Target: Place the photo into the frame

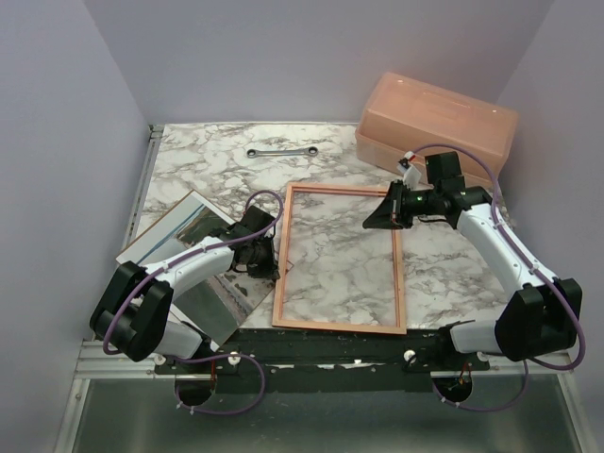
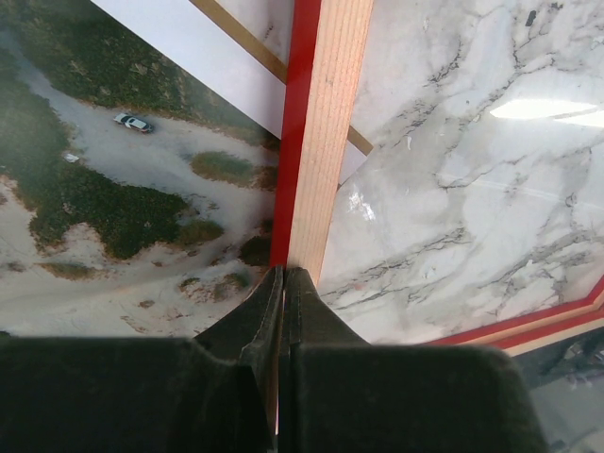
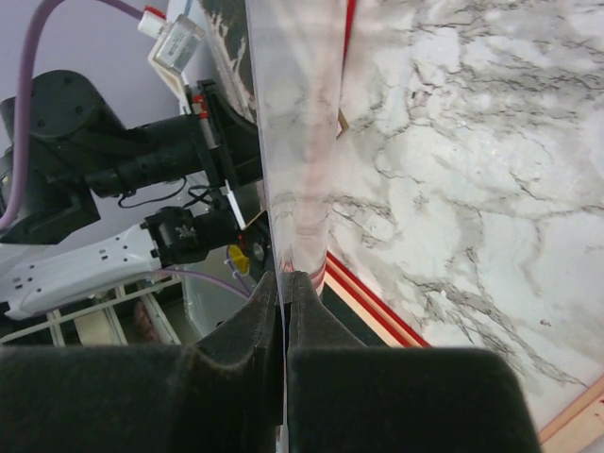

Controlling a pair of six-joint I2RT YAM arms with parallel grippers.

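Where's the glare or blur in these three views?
Left wrist: bright glare patch over the table upper right; the frame reads sharp. Right wrist: the strip pinched in the right gripper is smeared, out of focus; marble beyond is crisp. Top external: even light, soft shadows only.

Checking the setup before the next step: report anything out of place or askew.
The photo is out of place: its white edge passes under the frame rail instead of sitting inside the opening, and the left fingers are shut at that rail. A wrench also lies beyond the frame, which seems unrelated to framing.
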